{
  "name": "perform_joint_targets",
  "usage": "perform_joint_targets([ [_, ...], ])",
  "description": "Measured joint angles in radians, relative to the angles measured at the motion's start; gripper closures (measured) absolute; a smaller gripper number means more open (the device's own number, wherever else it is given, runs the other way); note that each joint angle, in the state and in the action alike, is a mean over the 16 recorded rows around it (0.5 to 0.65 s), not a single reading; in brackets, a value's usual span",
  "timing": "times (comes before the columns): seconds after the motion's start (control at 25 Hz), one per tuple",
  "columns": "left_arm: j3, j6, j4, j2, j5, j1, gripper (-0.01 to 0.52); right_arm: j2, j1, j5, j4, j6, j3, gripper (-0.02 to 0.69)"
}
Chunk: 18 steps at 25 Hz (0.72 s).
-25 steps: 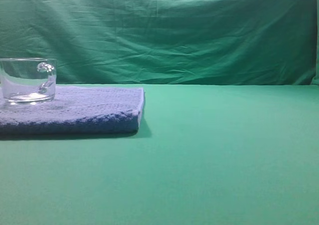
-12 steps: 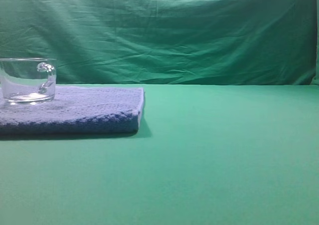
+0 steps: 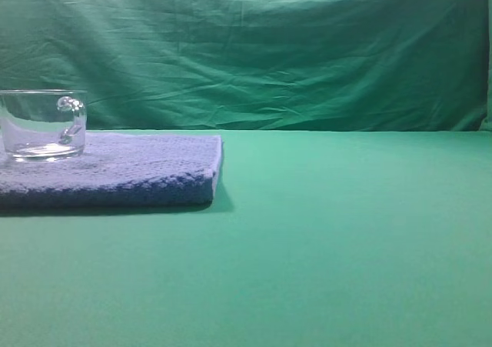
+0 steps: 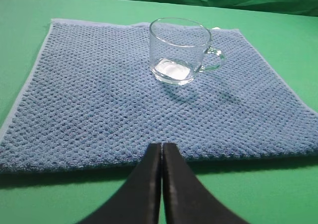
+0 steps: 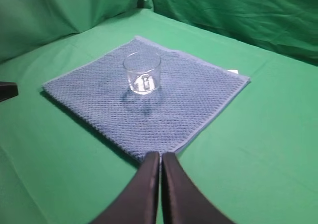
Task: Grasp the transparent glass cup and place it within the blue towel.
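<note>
In the exterior high view, the transparent glass cup [image 3: 43,124] stands upright on the blue towel [image 3: 131,170] at the far left. The towel lies flat on the green bench [image 3: 346,239], and a green cloth backdrop [image 3: 269,47] hangs behind. No gripper appears in this view.

The left wrist view shows the towel from close. The cup stands on its far half, with the handle pointing to the right. The left gripper [image 4: 162,147] is low over the bench just before the near edge of the towel, its fingers pressed together and holding nothing.

The right wrist view shows the whole towel as a square, corner toward the camera, with the cup near its middle. The right gripper [image 5: 160,155] is back from the near corner, also pressed together and empty.
</note>
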Motion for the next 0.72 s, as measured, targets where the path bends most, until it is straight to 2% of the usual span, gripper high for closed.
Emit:
perform_joint_targets([
  [0.32, 0.0, 0.0, 0.0, 0.0, 0.0, 0.0, 0.514, -0.132, -0.206, -0.012, -0.082, 0.045, 0.092, 0.665],
  [0.72, 0.0, 0.0, 0.0, 0.0, 0.0, 0.0, 0.514, -0.372, -0.527, -0.111, -0.085, 0.038, 0.368, 0.665],
])
